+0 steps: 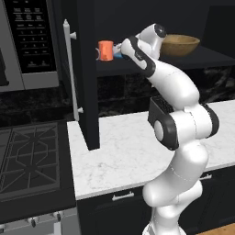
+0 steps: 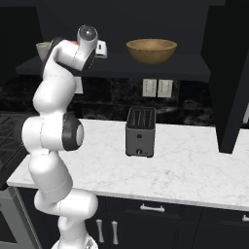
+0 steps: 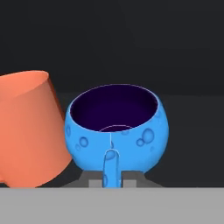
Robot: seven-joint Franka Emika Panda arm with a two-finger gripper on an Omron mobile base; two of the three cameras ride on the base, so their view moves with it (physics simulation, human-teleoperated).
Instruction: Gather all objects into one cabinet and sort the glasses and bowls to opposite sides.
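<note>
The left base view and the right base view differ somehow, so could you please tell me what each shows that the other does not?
Left base view alone: the orange cup on the cabinet shelf, a sliver of the blue cup beside it at the gripper, the open door's bar handle and the microwave.

Right base view alone: the wall outlets.

Both: the arm, the wooden bowl on the shelf's other side, the marble counter.

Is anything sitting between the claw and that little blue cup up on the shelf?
Nothing visible: in the hand view the claw is closed on the blue cup's handle. The orange cup stands close beside it, the wooden bowl farther along the shelf.
</note>
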